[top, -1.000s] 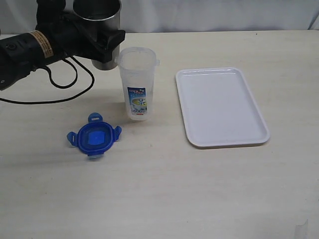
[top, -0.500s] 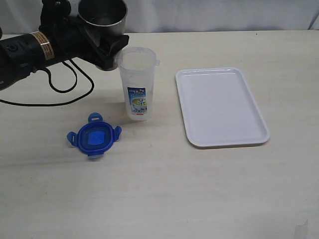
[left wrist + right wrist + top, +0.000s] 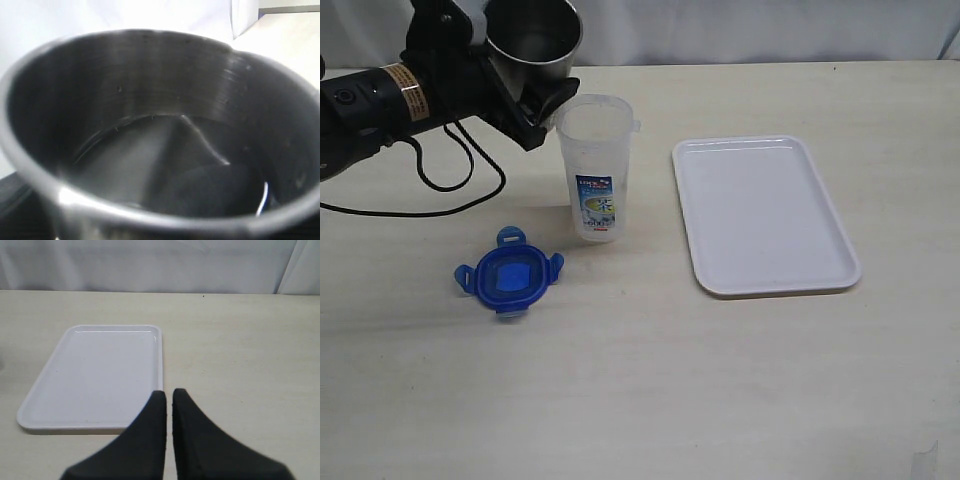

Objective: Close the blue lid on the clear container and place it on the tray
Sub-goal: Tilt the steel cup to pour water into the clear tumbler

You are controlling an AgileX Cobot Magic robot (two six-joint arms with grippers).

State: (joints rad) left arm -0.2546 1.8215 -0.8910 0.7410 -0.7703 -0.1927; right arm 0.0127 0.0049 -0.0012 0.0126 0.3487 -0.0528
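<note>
The left end effector pinches a steel cup, tilted and raised off the bench at far left, just beside the rim of the container. I cannot tell whether they touch. The container stands upright and open, left of the tray. The lid lies flat, near-left of the container and apart from it. The right end effector is pressed together, empty, on the near side of the tray.

Exterior view looks down over the table; right wrist view shares the tray, nearer.
</note>
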